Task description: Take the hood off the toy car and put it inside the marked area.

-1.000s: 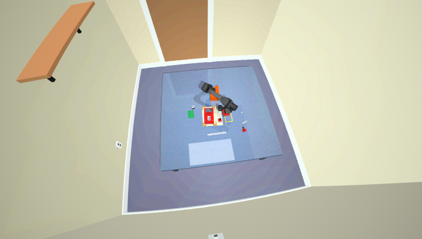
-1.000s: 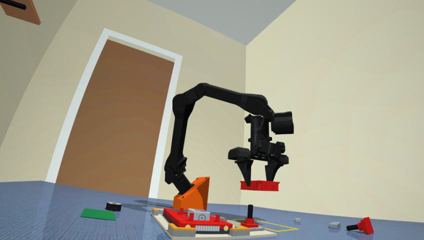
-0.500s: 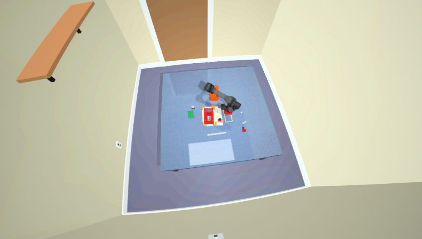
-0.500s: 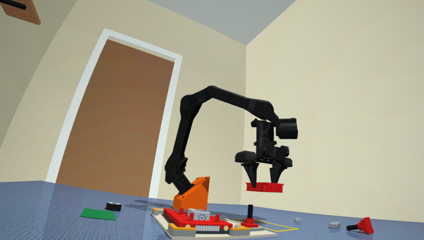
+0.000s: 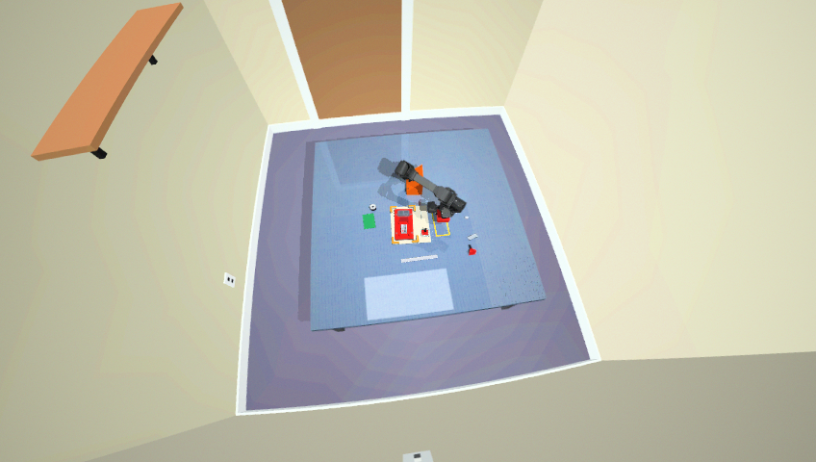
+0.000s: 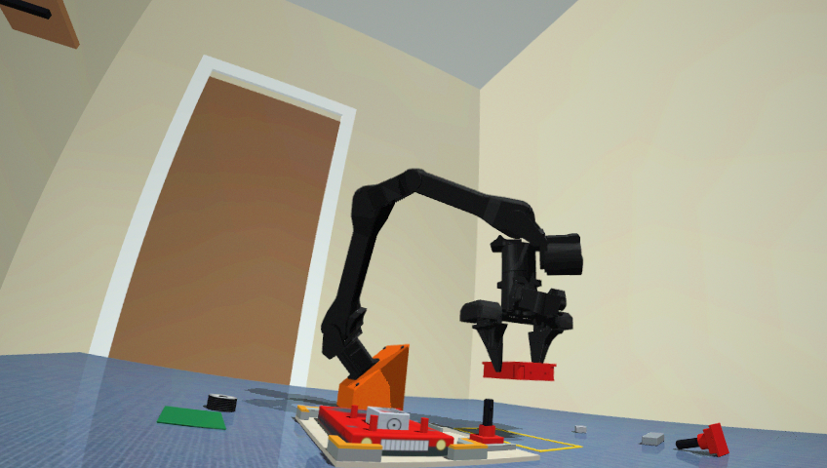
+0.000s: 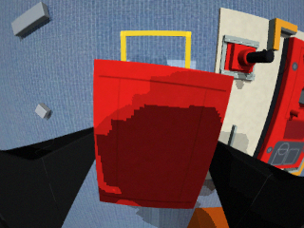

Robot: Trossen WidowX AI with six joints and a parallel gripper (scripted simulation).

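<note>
The red hood (image 5: 443,218) (image 6: 525,371) (image 7: 159,135) is a flat, box-like piece. My gripper (image 6: 518,366) (image 7: 154,139) is shut on it, one finger at each side, and holds it roughly level, high above the table. The toy car (image 5: 403,219) (image 6: 348,426) (image 7: 295,71) is red and stands without its hood, with a grey-white block and red posts showing on top. The marked area is a yellow outline (image 5: 443,236) (image 6: 560,448) (image 7: 156,33) on the table beside the car's plate. In the wrist view the hood hides its near part.
A red piece with an upright black handle (image 6: 486,435) (image 7: 237,57) stands on the cream plate (image 7: 252,95), near the marked area. A similar red piece (image 5: 471,250) (image 6: 715,441) lies to the right, with two grey blocks (image 6: 652,438) (image 7: 43,111). My orange base (image 5: 414,189) (image 6: 371,399) is behind.
</note>
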